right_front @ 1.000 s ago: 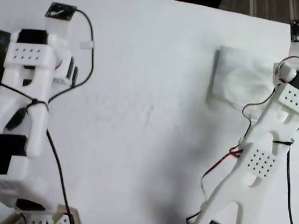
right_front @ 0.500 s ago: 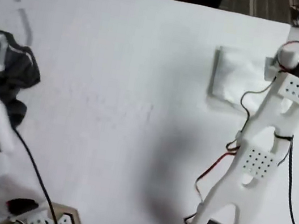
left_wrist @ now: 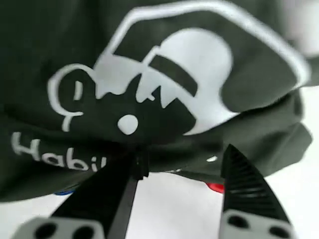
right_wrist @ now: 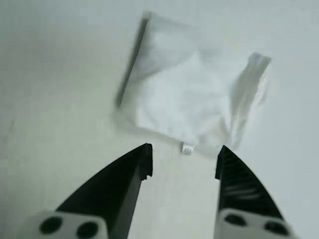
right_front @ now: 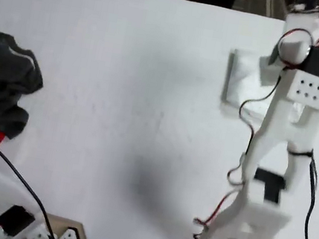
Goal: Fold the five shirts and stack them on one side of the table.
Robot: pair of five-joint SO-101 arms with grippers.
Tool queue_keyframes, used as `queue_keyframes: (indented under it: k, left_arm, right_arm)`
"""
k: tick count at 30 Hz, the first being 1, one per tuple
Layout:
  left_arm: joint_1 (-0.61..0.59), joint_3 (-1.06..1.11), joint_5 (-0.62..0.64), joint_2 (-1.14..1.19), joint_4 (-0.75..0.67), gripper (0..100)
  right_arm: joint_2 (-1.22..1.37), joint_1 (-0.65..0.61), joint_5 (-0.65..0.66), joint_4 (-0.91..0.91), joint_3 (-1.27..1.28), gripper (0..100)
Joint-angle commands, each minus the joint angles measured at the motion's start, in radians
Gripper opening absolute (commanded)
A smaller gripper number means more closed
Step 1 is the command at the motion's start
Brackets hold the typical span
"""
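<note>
The crumpled dark shirt (right_front: 0,83) sits at the left edge of the white surface (right_front: 144,62). The left fingers (left_wrist: 244,184) are spread wide and hold nothing, with the shirt's hem just past their tips. At the far right lies 1 folded white shirt (right_front: 243,75). The right fingers (right_wrist: 234,179) are spread wide too, empty, and its near edge lies just beyond their tips.

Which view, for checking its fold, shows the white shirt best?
Right wrist view: the white shirt lies whole beyond the right gripper. In the high view an arm covers part of it. The left wrist view faces the dark shirt.
</note>
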Motion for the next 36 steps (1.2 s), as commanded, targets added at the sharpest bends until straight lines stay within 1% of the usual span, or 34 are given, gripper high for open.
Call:
queue_keyframes:
  k: [1,5,8,9,10,13,15,17,21,23,25,28,33,36]
  left_arm:
    - [-0.035,-0.073,-0.011,0.046,-0.015,25]
    - [-0.043,-0.133,-0.011,0.135,-0.043,25]
    - [-0.035,-0.168,-0.008,0.195,-0.034,25]
    - [-0.034,-0.177,-0.005,0.209,-0.032,24]
    - [-0.029,-0.183,-0.005,0.216,-0.026,20]
    - [-0.012,-0.209,0.002,0.216,0.023,1]
    - [0.002,-0.246,0.017,0.216,0.074,4]
    - [0.017,-0.309,0.025,0.216,0.126,2]
    - [0.057,-0.484,0.038,0.215,0.264,3]
    - [0.071,-0.552,0.069,0.196,0.265,3]
    - [0.092,-0.572,0.084,0.147,0.265,3]
    - [0.181,-0.550,0.087,0.037,0.265,3]
    - [0.405,-0.450,0.166,-0.238,0.265,3]
    - [0.562,-0.346,0.201,-0.423,0.264,3]
  right_arm:
    - [-0.292,-0.053,-0.012,0.024,0.336,21.1]
    - [-0.498,-0.105,-0.012,0.022,0.597,20.9]
    - [-0.624,-0.130,-0.012,0.021,0.752,20.9]
    - [-0.656,-0.134,-0.012,0.016,0.799,20.9]
    - [-0.687,-0.130,-0.012,0.001,0.847,20.9]
    - [-0.759,-0.111,-0.012,-0.090,1.020,20.9]
    - [-0.797,-0.099,-0.012,-0.171,1.154,20.8]
    - [-0.826,-0.087,-0.012,-0.259,1.293,20.8]
    - [-0.875,-0.061,-0.012,-0.456,1.560,20.8]
    - [-0.901,-0.044,-0.012,-0.552,1.671,20.8]
    - [-0.929,-0.035,-0.012,-0.639,1.766,20.8]
    - [-0.975,-0.038,-0.012,-0.779,1.907,20.8]
    - [-1.041,-0.033,-0.012,-1.012,2.127,20.8]
    - [-1.082,-0.035,-0.012,-1.041,2.160,20.8]
